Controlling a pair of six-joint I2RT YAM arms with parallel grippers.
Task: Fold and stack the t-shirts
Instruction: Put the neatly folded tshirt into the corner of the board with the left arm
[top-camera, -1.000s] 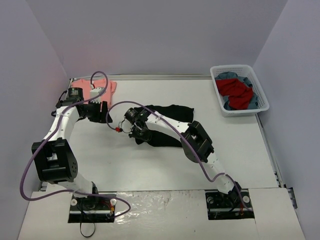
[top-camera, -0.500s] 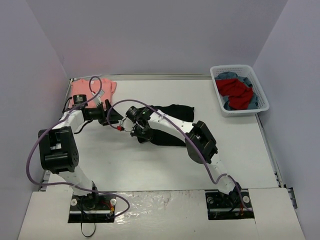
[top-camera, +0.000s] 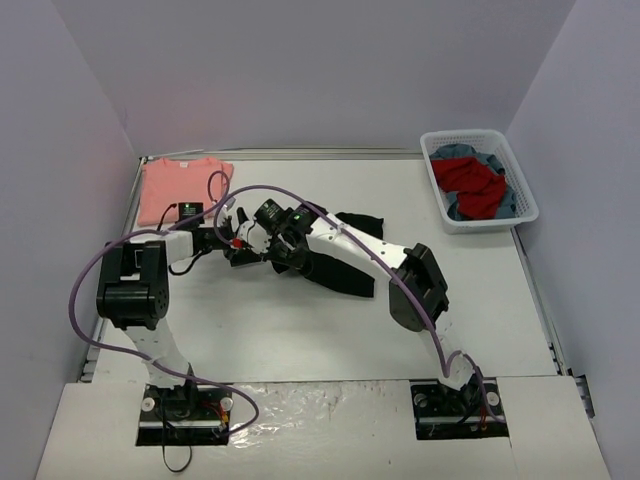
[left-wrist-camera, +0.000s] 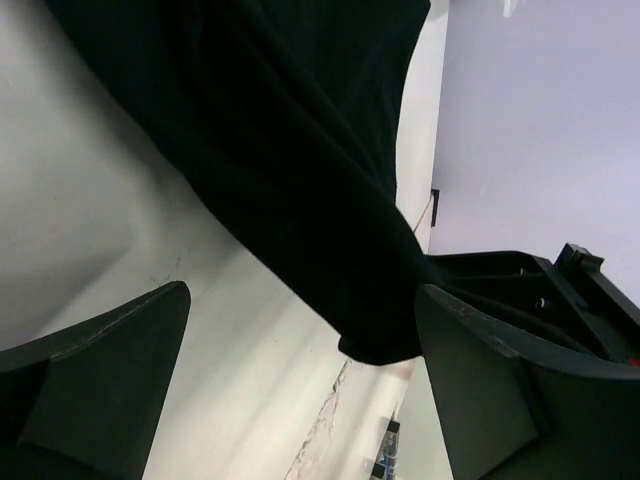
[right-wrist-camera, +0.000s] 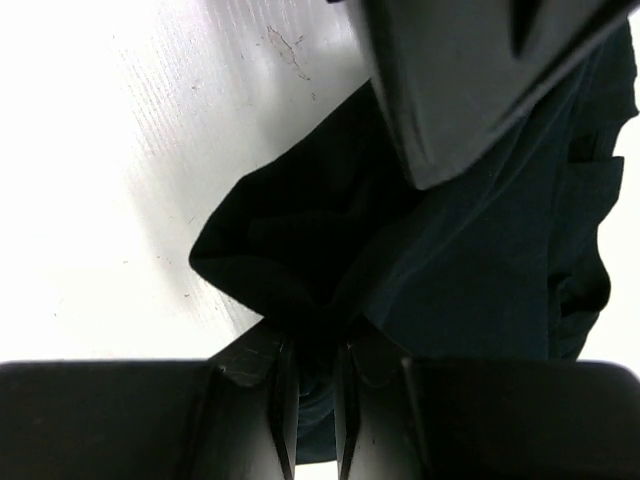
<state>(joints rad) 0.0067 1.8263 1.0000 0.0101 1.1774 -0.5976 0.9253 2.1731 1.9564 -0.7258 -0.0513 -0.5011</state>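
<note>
Top external, black t-shirt (top-camera: 345, 278) lengthwise left-right, right end effector (right-wrist-camera: 315, 365) pinching it, left end effector (left-wrist-camera: 300, 295) spread

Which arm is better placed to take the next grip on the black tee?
Left. The left gripper is open, the black t-shirt edge seemingly between its fingers; the right gripper is shut on a fold.
</note>
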